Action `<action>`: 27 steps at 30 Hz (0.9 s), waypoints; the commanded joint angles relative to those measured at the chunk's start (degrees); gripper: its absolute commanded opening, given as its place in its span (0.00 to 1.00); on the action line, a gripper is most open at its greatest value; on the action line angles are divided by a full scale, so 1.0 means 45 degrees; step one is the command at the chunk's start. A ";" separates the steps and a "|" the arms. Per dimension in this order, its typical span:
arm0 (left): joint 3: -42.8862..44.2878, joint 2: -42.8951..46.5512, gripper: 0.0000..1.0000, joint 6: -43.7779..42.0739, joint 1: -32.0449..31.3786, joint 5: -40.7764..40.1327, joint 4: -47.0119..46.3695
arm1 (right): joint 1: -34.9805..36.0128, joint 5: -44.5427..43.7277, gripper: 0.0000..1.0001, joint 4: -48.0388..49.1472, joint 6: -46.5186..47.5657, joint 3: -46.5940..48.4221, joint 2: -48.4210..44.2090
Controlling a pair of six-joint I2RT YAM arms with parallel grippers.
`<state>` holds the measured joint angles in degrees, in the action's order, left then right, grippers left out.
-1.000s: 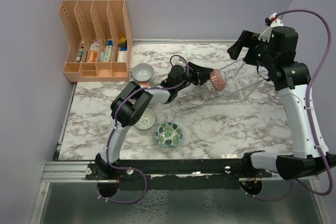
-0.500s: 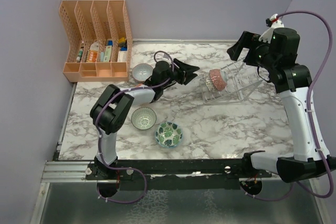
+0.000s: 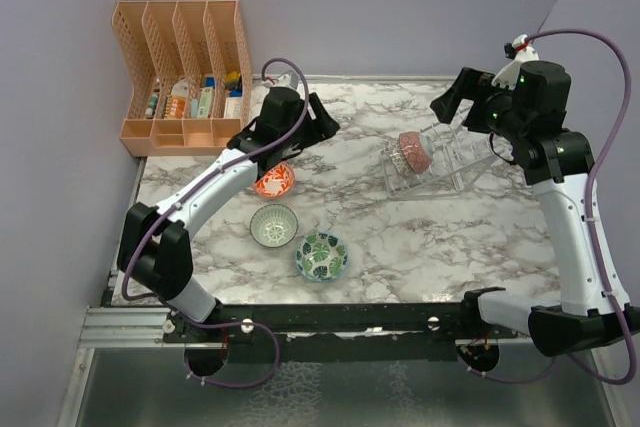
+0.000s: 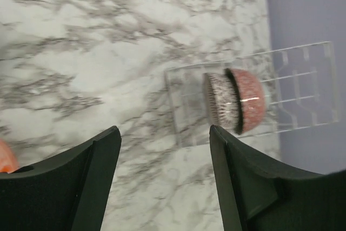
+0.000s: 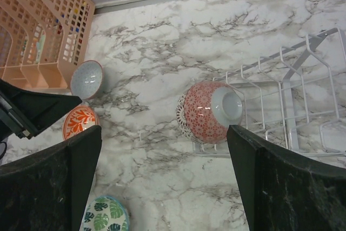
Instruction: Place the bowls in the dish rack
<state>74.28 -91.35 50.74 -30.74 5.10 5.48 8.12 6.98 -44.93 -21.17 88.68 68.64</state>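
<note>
Marble table [image 3: 480, 237], walls at the back and on the left. A black rail [image 3: 350, 315] runs along the near edge, where both arms are bolted. The widest open marble is the middle and near right, between the loose bowls and the dish rack.

Dish rack [image 3: 445, 159]: clear, back right, close to the right arm [image 3: 570, 217]. Two bowls stand on edge at its left end, touching each other. They are a pink-red bowl [image 5: 208, 111] and a dark-patterned bowl [image 4: 220, 99] pressed against it on the outer side.

Four bowls sit upright on the table, left of centre:
- Grey bowl [image 5: 86, 78], just beside the orange organiser [image 3: 185, 77] that fills the back left corner. From above it is hidden under the left arm [image 3: 215, 187].
- Orange-red bowl [image 3: 273, 180], partly under the same forearm.
- Pale bowl [image 3: 274, 225], nearer the front.
- Leaf-print bowl [image 3: 321, 255], just beside the pale one and closest to the rail.

Left gripper [image 4: 162, 132]: over bare marble between the grey bowl and the rack. Its jaws are parted with nothing between them. Its arm stretches diagonally across the bowl cluster, so it stands over the two rear bowls.

Right gripper [image 5: 162, 131]: high above the rack's left end, jaws spread wide and empty. Its camera looks down on the racked bowls.
</note>
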 commanded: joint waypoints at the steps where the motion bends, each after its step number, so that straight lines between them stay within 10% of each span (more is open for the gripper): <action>1: -0.0786 0.0682 0.70 -0.3563 0.0006 -0.3506 0.3503 | -0.0091 0.0501 1.00 0.0434 -0.0084 -0.0141 -0.0331; 16: 0.1520 -0.2431 0.63 -1.0023 0.0507 -0.3563 0.2047 | -0.0086 0.0770 1.00 0.0389 -0.0252 -0.0192 -0.0341; 27: 0.2604 -0.4619 0.54 -1.0764 0.1719 -0.2930 0.2539 | -0.0086 0.0421 1.00 0.0201 -0.0084 0.0084 -0.0280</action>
<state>84.01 -110.21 5.17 -24.03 -9.82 16.05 8.12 9.72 -44.80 -22.22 88.01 68.20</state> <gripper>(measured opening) 0.552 0.997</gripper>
